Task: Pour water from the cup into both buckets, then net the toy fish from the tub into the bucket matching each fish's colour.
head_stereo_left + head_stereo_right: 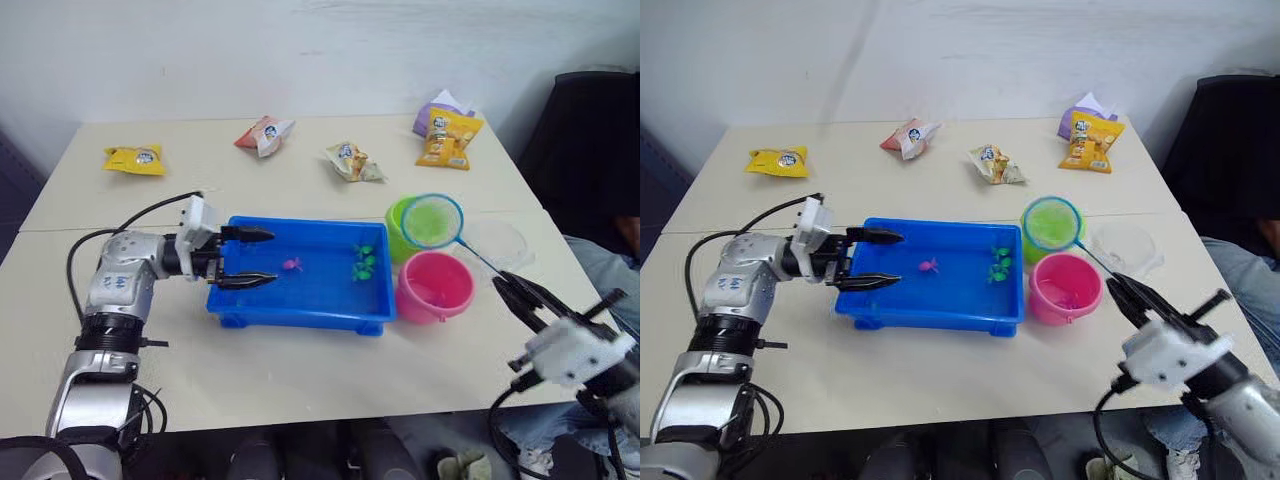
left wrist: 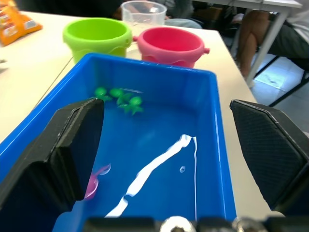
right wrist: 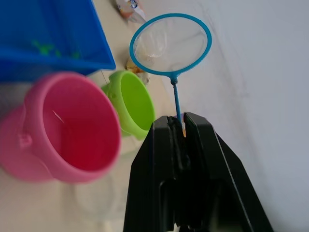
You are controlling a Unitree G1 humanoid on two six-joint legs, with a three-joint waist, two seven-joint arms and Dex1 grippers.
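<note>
My right claw (image 3: 182, 126) is clamped on the thin handle of the net (image 1: 433, 220), whose blue hoop and pale mesh hang over the lime green bucket (image 1: 401, 228). The glossy pink bucket (image 1: 434, 287) stands beside it. My left claw (image 1: 247, 258) is spread apart over the rimmed blue tub (image 1: 300, 305), which holds green fish (image 1: 364, 260) and one pink fish (image 1: 292, 265), partly hidden in my left wrist view. The clear cup (image 2: 143, 11) stands to the right of the buckets on the desk (image 1: 300, 370).

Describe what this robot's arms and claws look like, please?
Each arm is a chain of rounded silver-grey metal segments with black joints and loose black cables looping alongside. The left gripper sits on a white block at the wrist and has two slim, pointed black fingers. The right gripper has the same white block and black fingers.
</note>
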